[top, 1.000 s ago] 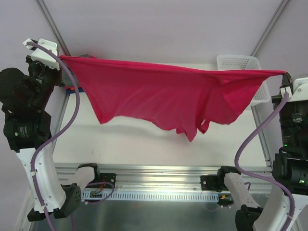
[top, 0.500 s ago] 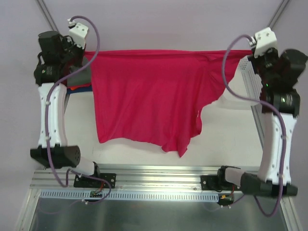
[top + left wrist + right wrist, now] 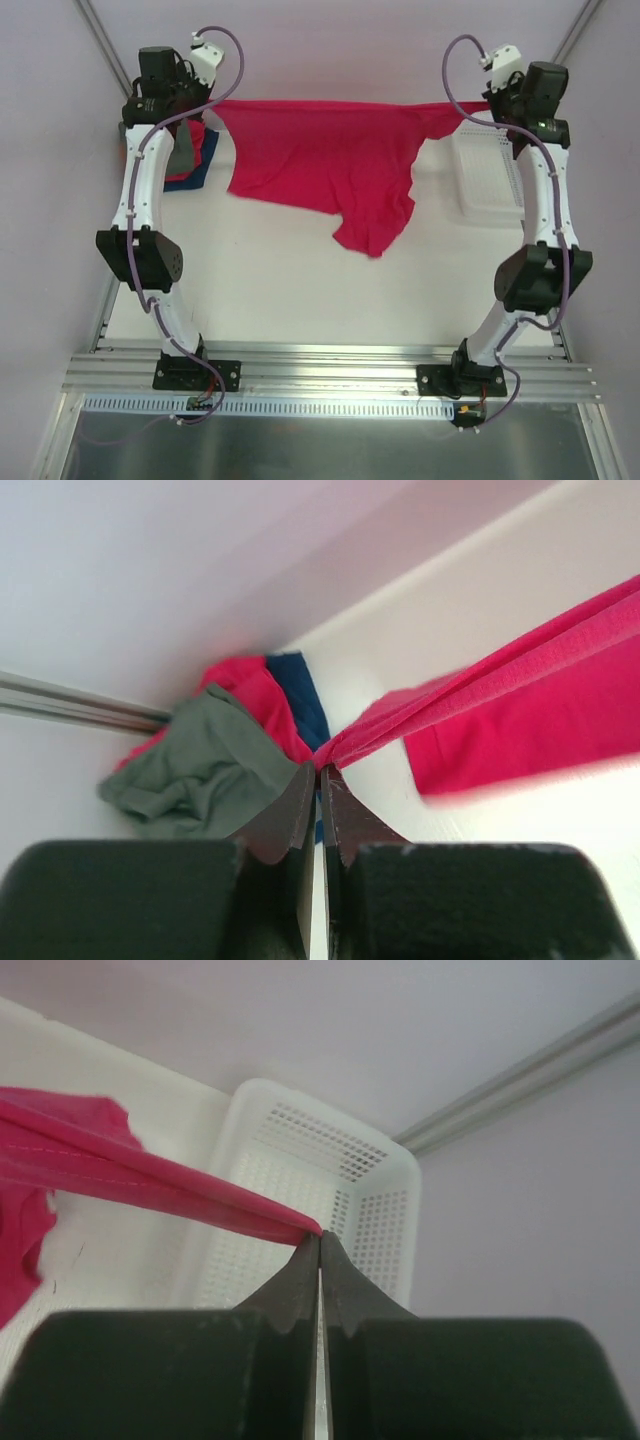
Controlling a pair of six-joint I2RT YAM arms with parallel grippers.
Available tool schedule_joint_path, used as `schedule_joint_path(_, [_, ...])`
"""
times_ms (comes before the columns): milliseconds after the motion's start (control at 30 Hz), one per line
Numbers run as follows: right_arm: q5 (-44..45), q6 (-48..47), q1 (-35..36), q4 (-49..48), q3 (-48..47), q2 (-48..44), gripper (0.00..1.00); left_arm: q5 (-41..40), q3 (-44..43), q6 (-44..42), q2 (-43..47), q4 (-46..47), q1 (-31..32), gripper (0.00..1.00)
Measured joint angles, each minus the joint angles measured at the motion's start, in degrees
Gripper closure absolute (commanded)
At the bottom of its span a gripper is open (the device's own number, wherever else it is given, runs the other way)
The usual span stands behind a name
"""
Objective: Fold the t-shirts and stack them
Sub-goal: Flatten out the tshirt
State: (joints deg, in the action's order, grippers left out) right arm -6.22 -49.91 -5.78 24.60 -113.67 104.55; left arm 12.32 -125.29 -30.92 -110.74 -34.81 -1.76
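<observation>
Crimson t-shirt (image 3: 320, 150), carried farther back — still stretched

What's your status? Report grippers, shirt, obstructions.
Left gripper, right gripper shut on crimson t-shirt. Stretched between them, lower part sagging to table. White basket by right, shirt pile by left.

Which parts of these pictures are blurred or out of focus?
Left wrist view: the red shirt is smeared along its lower edge, and the left tool is dark and soft near the lens. Right wrist view: the right tool is soft too, while the basket lattice is fairly crisp. Top view: evenly lit and sharp throughout.
</observation>
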Motion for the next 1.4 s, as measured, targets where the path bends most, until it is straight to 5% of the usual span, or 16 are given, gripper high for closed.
schedule_joint_path(300, [-0.17,4.55,-2.36,0.33,17.86,-40.39,0.99,-5.2,12.15,2.8,30.1,1.88,2.95,1.0])
schedule_joint_path(567, [-0.76,5.33,-2.86,7.72,12.5,-62.58,0.99,-7.65,17.35,4.74,53.62,1.55,0.52,1.0])
schedule_joint_path(867, [-0.15,-2.16,-2.93,5.66,12.98,-55.3,0.99,-7.93,14.47,2.6,46.84,1.49,0.52,1.0])
schedule_joint_path(1233, [-4.66,-3.39,-4.09,3.52,21.77,-23.23,0.99,-0.55,26.16,0.24,20.37,2.91,-0.24,1.0])
schedule_joint_path(1400, [-6.12,-1.38,-3.48,3.06,19.26,-5.2,0.99,0.83,22.73,-0.52,3.28,3.91,-1.55,1.0])
